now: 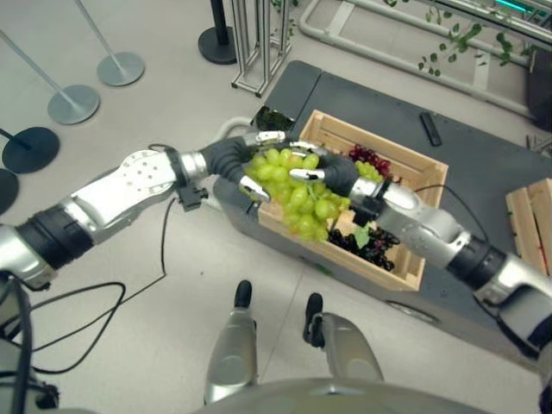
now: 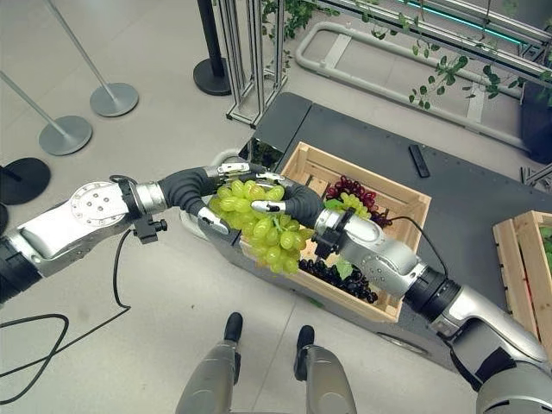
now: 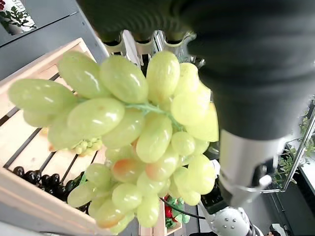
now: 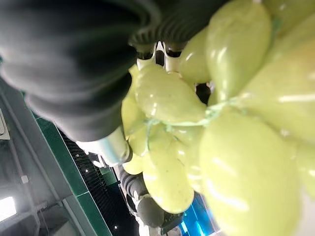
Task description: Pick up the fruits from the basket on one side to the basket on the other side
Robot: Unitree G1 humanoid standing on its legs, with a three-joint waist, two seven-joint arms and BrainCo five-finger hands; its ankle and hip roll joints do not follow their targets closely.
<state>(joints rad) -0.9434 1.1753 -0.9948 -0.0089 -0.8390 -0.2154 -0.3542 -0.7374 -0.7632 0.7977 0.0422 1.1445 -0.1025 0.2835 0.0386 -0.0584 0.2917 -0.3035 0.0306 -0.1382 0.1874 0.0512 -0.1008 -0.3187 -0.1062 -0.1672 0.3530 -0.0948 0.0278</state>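
A big bunch of green grapes (image 1: 293, 194) hangs over the near left corner of a wooden crate (image 1: 414, 172), held in my right hand. My left hand (image 1: 233, 164) comes in from the left, with fingers and thumb open around the bunch. My right hand (image 1: 335, 177) grips the bunch from the crate side. The left wrist view shows the bunch (image 3: 138, 132) close up, and so does the right wrist view (image 4: 236, 123). Dark grapes (image 1: 362, 241), red grapes (image 1: 371, 158) and more green grapes (image 1: 369, 170) lie in the crate.
The crate stands on a dark grey platform (image 1: 483, 164) with a small black stick-like object (image 1: 430, 128) on it. A second wooden crate (image 1: 530, 216) sits at the right edge. Stanchion bases (image 1: 73, 103) and a metal frame (image 1: 259, 43) stand on the floor to the left.
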